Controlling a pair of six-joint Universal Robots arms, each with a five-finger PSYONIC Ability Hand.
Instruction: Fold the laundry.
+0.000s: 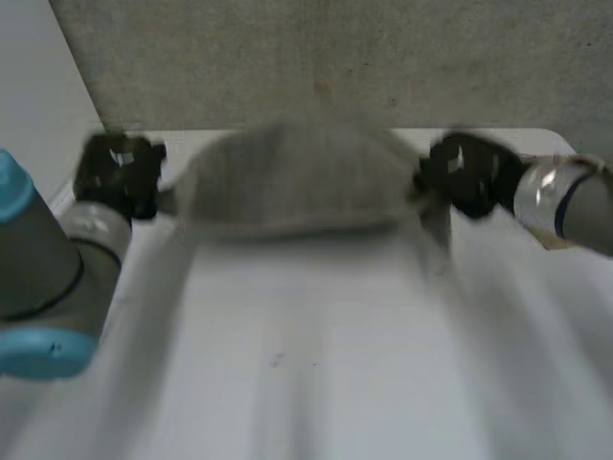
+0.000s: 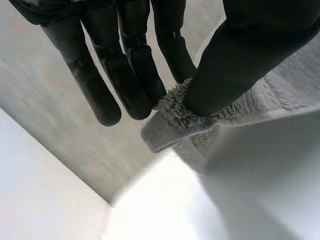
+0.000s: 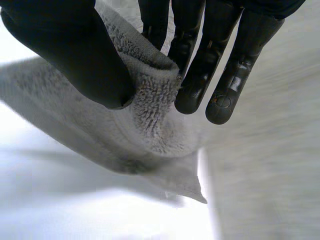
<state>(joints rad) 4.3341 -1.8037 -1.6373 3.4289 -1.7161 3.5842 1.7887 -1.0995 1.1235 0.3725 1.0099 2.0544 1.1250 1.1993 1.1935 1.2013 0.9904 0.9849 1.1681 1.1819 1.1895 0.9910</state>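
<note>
Hanging between both hands, the grey towel point(image 1: 297, 182) was stretched wide above the far part of the white table point(image 1: 287, 383), twd 12 o'clock in the head view, w/ its lower edge sagging in a shallow curve. Couldn't tell whether that edge touched the table. Left hand point(image 1: 120, 174) sat at approx 10 o'clock, at the towel's left end. Right hand point(image 1: 469, 174) sat at approx 2 o'clock, at the towel's right end, w/ a short flap of cloth drooping just below it. Grey wall point(image 1: 335, 57) stood behind, at 12.

Left wrist view: left hand point(image 2: 125, 75) had its fingers point(image 2: 95, 90) nearly straight and close together, and its thumb point(image 2: 235, 70) pressed onto the towel point(image 2: 175, 125), so the corner was pinched btwn thumb and the nearest fingers. Fluffy corner stuck out just past the thumb tip; rest of the cloth ran off behind the thumb.

Right wrist view: right hand point(image 3: 200, 70) had the same hold, w/ fingers point(image 3: 225, 85) straight and thumb point(image 3: 75, 60) clamping the towel point(image 3: 150, 120) against them. Cloth bunched into a fold btwn thumb and fingers, then hung under the hand to a pointed corner, w/ the table point(image 3: 75, 210) beneath.
</note>
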